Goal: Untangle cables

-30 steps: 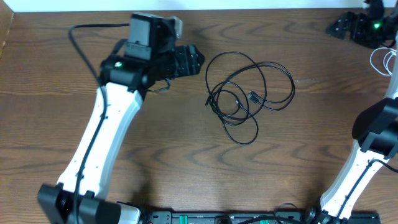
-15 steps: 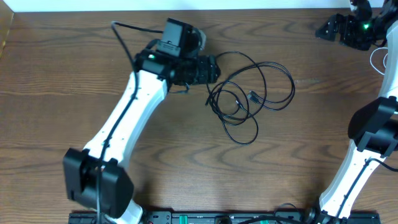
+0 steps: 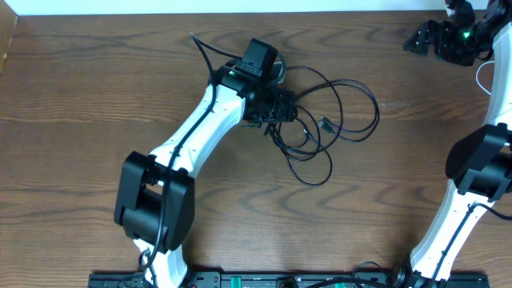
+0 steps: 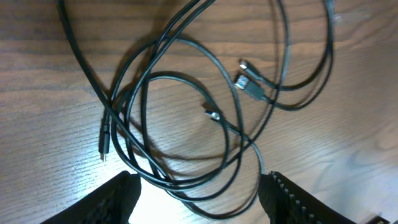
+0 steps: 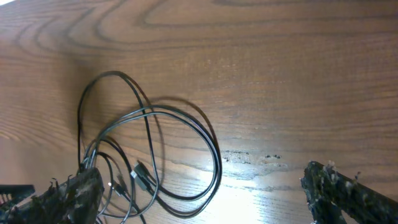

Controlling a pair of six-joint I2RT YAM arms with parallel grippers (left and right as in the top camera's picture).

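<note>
The cables [image 3: 330, 120] lie as one loose tangle of thin dark cords on the wooden table, right of centre. In the left wrist view the cables [image 4: 186, 106] fill the frame, with several small plug ends among the loops. My left gripper [image 3: 286, 106] hovers over the tangle's left side. It is open, and the loops lie on the table well below its fingers [image 4: 118, 199]. My right gripper [image 3: 428, 38] is at the far right corner, well away from the tangle and open wide. From there the cables [image 5: 149, 155] show at lower left, and the right gripper [image 5: 205, 199] holds nothing.
A thin white cord [image 3: 486, 78] loops at the table's right edge beside the right arm [image 3: 472, 176]. The left arm [image 3: 200, 136] slants across the table from its base near the front edge. The table's far edge [image 3: 160, 14] runs along the top.
The left arm has swung right from the table's left half until its gripper sits over the tangle's left side. The right gripper shifted slightly. The cables have not moved.
</note>
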